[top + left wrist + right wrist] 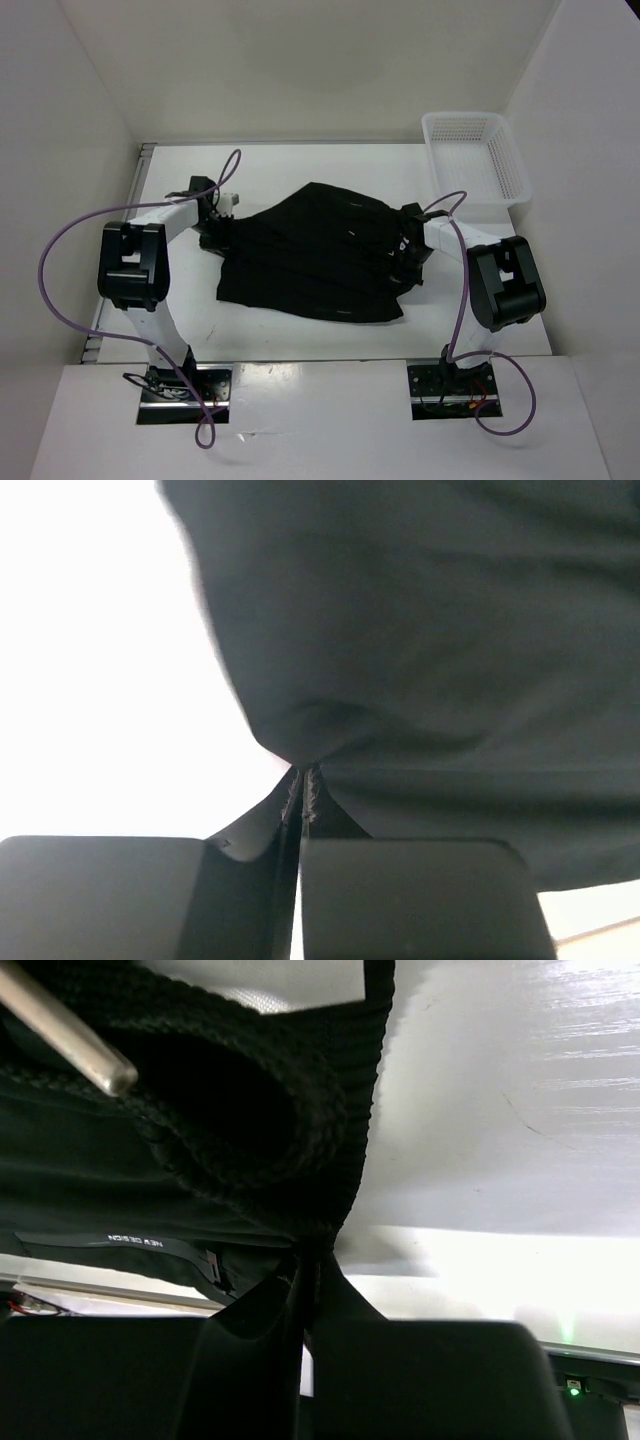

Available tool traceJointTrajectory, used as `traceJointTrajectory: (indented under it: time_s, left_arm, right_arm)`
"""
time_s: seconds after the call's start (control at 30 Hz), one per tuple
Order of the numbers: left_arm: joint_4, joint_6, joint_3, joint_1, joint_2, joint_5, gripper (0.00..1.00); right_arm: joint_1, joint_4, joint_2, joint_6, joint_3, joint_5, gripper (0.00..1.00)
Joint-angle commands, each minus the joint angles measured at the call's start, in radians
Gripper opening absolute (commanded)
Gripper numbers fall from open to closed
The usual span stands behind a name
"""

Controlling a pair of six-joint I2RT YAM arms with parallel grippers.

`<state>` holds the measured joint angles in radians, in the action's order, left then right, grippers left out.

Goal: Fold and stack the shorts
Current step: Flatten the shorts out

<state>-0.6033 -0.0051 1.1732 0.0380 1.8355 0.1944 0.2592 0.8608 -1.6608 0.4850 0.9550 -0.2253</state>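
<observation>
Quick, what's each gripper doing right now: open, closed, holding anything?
Left gripper: closed, pinching an edge of the shorts.
Right gripper: closed, also gripping the shorts.

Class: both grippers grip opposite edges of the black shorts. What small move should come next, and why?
Probably open both together: the left gripper and right gripper are each shut on an edge of the shorts, which lie spread on the table, so letting go frees the grippers for a new grip.

Far right corner blocked by basket (475, 155); table (300, 165) free behind shorts (320, 255).
</observation>
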Motion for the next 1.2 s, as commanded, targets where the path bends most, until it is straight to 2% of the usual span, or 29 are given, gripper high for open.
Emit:
traceJointTrajectory:
  time_s: [0.0, 0.07, 0.13, 0.17, 0.23, 0.27, 0.37, 0.5, 0.53, 0.67, 0.7, 0.77, 0.8, 0.87, 0.93, 1.03, 1.13, 1.17]
  left_arm:
    - [0.065, 0.005, 0.08, -0.043, 0.013, -0.067, 0.0]
    - [0.074, 0.005, 0.089, -0.043, 0.013, -0.046, 0.0]
    - [0.028, 0.005, 0.112, -0.043, 0.024, 0.029, 0.09]
    - [0.011, 0.005, 0.112, -0.043, 0.024, 0.051, 0.16]
    - [-0.016, 0.005, 0.112, -0.043, 0.038, 0.083, 0.31]
    - [-0.029, 0.005, 0.112, -0.043, 0.038, 0.083, 0.33]
    - [-0.041, 0.005, 0.079, -0.043, -0.011, 0.054, 0.35]
    - [-0.119, 0.005, 0.104, -0.043, -0.099, -0.036, 0.38]
    - [-0.145, 0.005, 0.121, -0.043, -0.099, -0.052, 0.38]
    - [-0.248, 0.005, 0.115, -0.043, -0.134, -0.021, 0.38]
    - [-0.259, 0.005, 0.099, -0.033, -0.134, -0.003, 0.38]
    - [-0.259, 0.005, 0.021, -0.003, -0.134, 0.02, 0.38]
    - [-0.238, 0.005, -0.009, 0.034, -0.134, 0.03, 0.38]
    - [-0.196, 0.005, -0.09, 0.065, -0.134, 0.03, 0.38]
    - [-0.178, 0.005, -0.13, 0.085, -0.125, 0.039, 0.38]
    - [-0.158, 0.005, -0.197, 0.106, -0.125, 0.013, 0.37]
    - [-0.13, 0.005, -0.27, 0.115, -0.125, -0.113, 0.37]
    - [-0.119, 0.005, -0.286, 0.115, -0.125, -0.142, 0.37]
  right_arm:
    - [0.006, -0.022, -0.007, 0.003, 0.002, 0.011, 0.0]
    - [0.006, -0.022, 0.002, 0.003, 0.002, 0.02, 0.0]
    - [0.006, -0.022, 0.003, 0.003, 0.002, 0.02, 0.01]
    - [0.006, -0.022, 0.003, 0.003, 0.002, 0.02, 0.21]
    - [0.006, -0.013, 0.013, 0.003, 0.002, 0.009, 0.36]
    - [0.006, -0.013, 0.047, -0.006, 0.011, 0.009, 0.44]
    - [0.006, -0.003, 0.146, 0.004, 0.022, 0.048, 0.49]
    - [0.006, 0.017, 0.288, 0.072, 0.096, 0.168, 0.49]
    - [0.006, 0.027, 0.311, 0.085, 0.108, 0.19, 0.46]
    - [0.063, 0.027, 0.352, 0.135, 0.111, 0.209, 0.32]
    - [0.081, -0.008, 0.343, 0.135, 0.096, 0.187, 0.25]
    - [0.123, -0.064, 0.314, 0.147, 0.024, 0.117, 0.16]
    - [0.17, -0.11, 0.265, 0.168, 0.004, 0.063, 0.07]
    - [0.219, -0.126, 0.207, 0.201, -0.022, 0.05, 0.02]
    - [0.262, -0.126, 0.132, 0.228, -0.044, 0.063, 0.0]
    - [0.275, -0.135, 0.11, 0.257, -0.094, 0.063, 0.0]
    - [0.275, -0.123, 0.119, 0.29, -0.128, 0.092, 0.0]
    - [0.285, -0.123, 0.119, 0.29, -0.128, 0.092, 0.03]
